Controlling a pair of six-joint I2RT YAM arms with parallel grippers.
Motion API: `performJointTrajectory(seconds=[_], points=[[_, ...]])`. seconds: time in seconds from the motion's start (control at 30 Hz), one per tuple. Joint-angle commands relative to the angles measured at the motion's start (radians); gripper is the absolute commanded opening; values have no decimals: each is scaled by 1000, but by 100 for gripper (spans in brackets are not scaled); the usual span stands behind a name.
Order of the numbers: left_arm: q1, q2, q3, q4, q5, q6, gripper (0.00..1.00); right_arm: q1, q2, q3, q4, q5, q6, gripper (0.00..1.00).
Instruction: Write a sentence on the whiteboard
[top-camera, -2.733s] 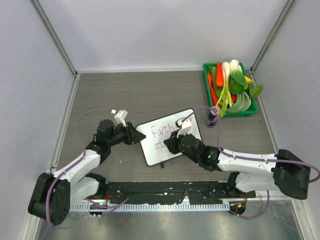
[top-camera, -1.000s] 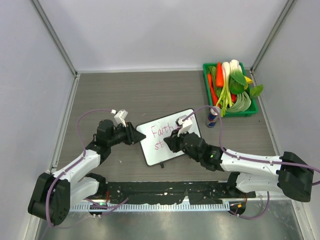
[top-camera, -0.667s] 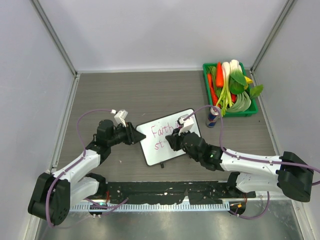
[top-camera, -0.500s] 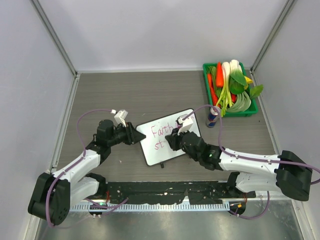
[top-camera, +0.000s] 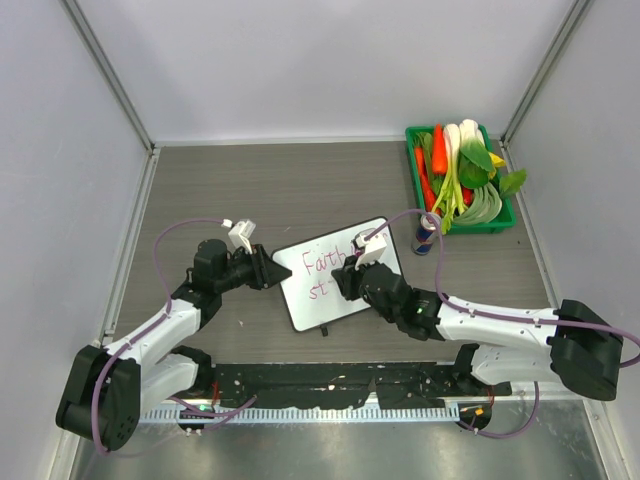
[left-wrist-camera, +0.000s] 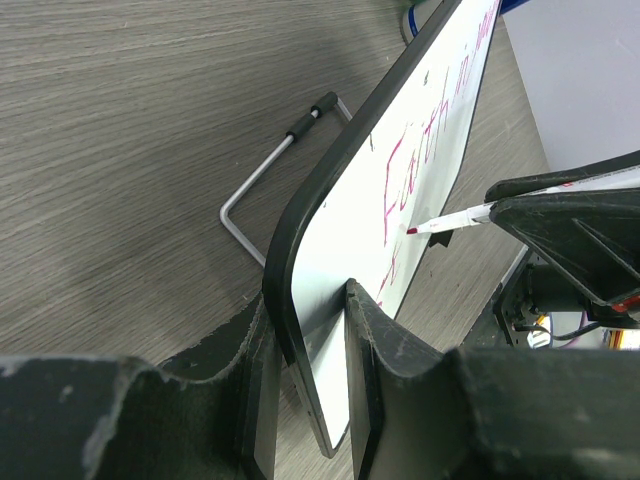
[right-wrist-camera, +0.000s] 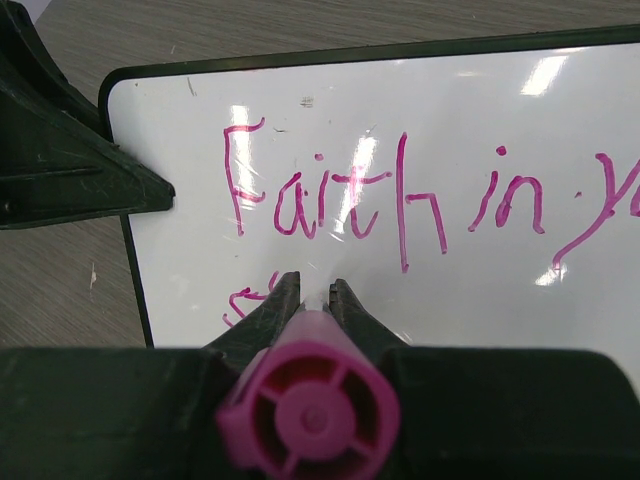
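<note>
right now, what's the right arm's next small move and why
Probably ease the marker along the second line for the next letter: the right gripper holds it at the whiteboard, the sentence there is partly written, the left gripper clamps the edge.

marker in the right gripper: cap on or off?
Off. In the left wrist view the marker ends in a bare pink tip at the whiteboard; the right gripper is shut on it.

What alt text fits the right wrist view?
A pink marker, seen from its back end, is clamped in the right gripper and points at a whiteboard with pink handwriting reading "Faith in y", cut off at the frame's right edge. The left gripper holds the board's left edge.
</note>
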Motion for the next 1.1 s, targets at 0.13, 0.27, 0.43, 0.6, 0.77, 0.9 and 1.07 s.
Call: performJointTrajectory(seconds=[0.13, 0.27, 0.43, 0.6, 0.77, 0.9, 1.07], points=[[5, 7, -12, -20, -59, 67, 0, 2, -20, -4, -28, 22, 1, 1], [5, 8, -13, -20, -58, 67, 0, 2, -37, -22, -36, 14, 10, 2], [7, 10, -12, -20, -58, 70, 0, 2, -46, -34, -51, -5, 21, 1], [5, 11, -12, -18, -56, 70, 0, 4, -48, -47, -53, -22, 36, 1], [5, 11, -11, -20, -55, 67, 0, 7, -45, -54, -46, -24, 41, 1], [5, 11, -11, -20, -55, 69, 0, 9, -29, -48, -45, -25, 32, 2], [5, 10, -12, -20, -58, 69, 0, 9, -22, -30, -40, -7, 26, 1]])
